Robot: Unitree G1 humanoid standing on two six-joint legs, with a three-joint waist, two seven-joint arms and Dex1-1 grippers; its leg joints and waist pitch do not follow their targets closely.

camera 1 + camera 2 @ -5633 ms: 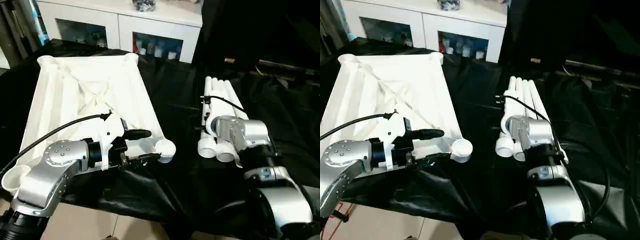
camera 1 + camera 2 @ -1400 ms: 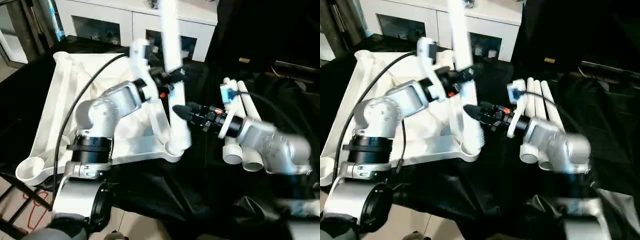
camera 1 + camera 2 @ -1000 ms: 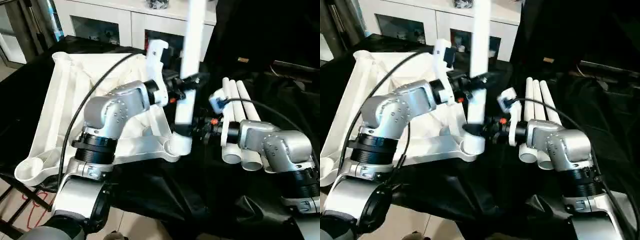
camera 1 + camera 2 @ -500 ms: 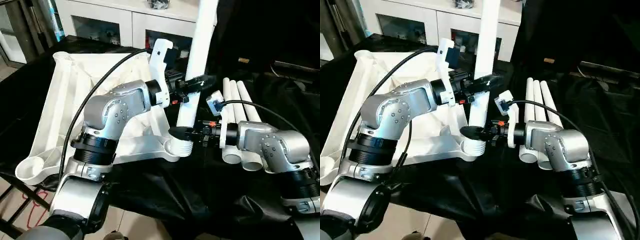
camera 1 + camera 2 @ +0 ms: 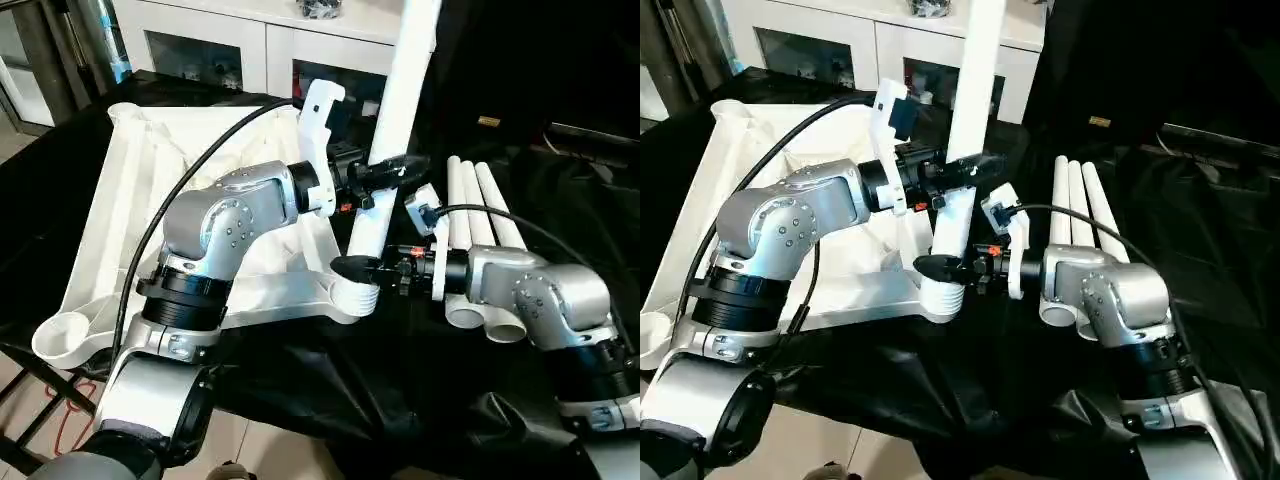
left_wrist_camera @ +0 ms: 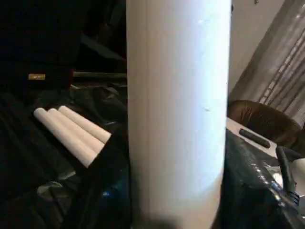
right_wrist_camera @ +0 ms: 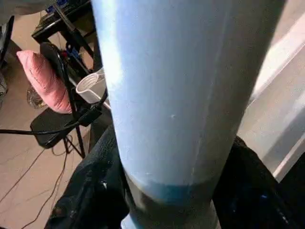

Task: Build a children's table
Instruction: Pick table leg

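From the left eye view, a white tabletop (image 5: 190, 200) is lying underside up on a worktop (image 5: 330, 390) draped in black cloth. One white leg (image 5: 385, 150) is standing nearly upright with its lower end over the tabletop's near corner socket (image 5: 352, 296). The left gripper (image 5: 385, 172) is clamping the leg partway up. The right gripper (image 5: 360, 266) is closing around the leg just above the socket. Three more legs (image 5: 478, 240) are lying side by side to the right, well apart from the tabletop.

From the right eye view, a white cabinet (image 5: 890, 50) with glass doors is standing behind the worktop.

From the left wrist view, the leg (image 6: 176, 114) is rising close in front, with the three spare legs (image 6: 71, 131) lying beyond it.

From the right wrist view, the leg (image 7: 181, 90) is looming close, and a pink cushion (image 7: 40, 78) is resting on a black chair (image 7: 57, 126).
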